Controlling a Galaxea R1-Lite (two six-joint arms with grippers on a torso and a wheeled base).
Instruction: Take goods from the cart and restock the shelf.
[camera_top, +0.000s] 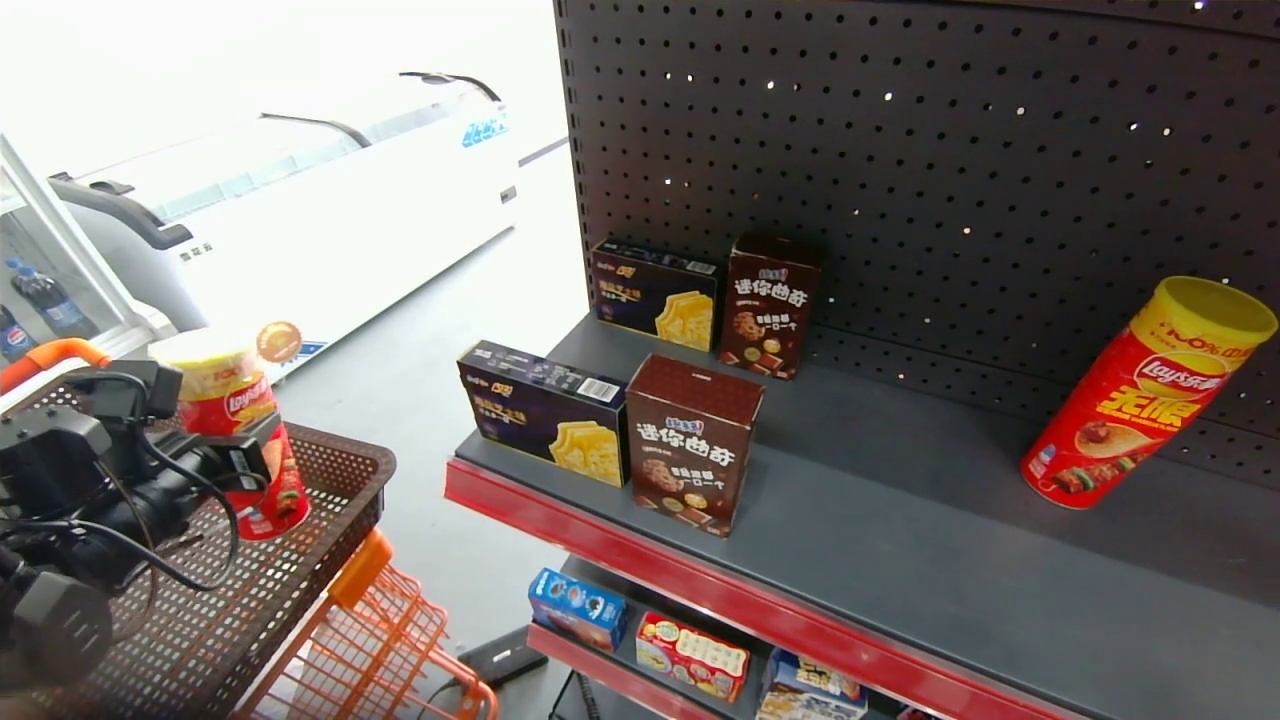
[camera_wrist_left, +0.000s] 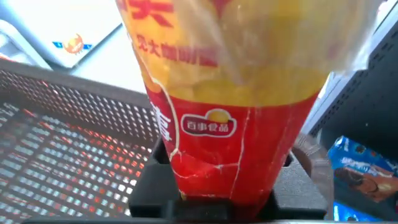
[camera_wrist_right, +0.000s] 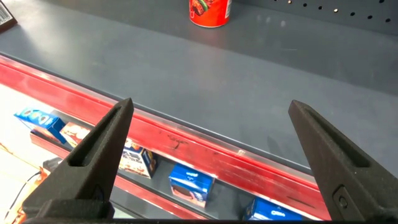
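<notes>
One red chip can (camera_top: 240, 420) with a yellow upper band and a pale lid stands upright between the jaws of the left gripper (camera_top: 245, 465). They are clamped on its lower body, above the brown basket (camera_top: 340, 470) on the orange cart (camera_top: 390, 640). The right gripper (camera_wrist_right: 211, 106) hangs over the front edge of the shelf (camera_top: 900, 530), jaws spread wide and empty. A second can (camera_top: 1140, 400) stands at the shelf's back edge.
</notes>
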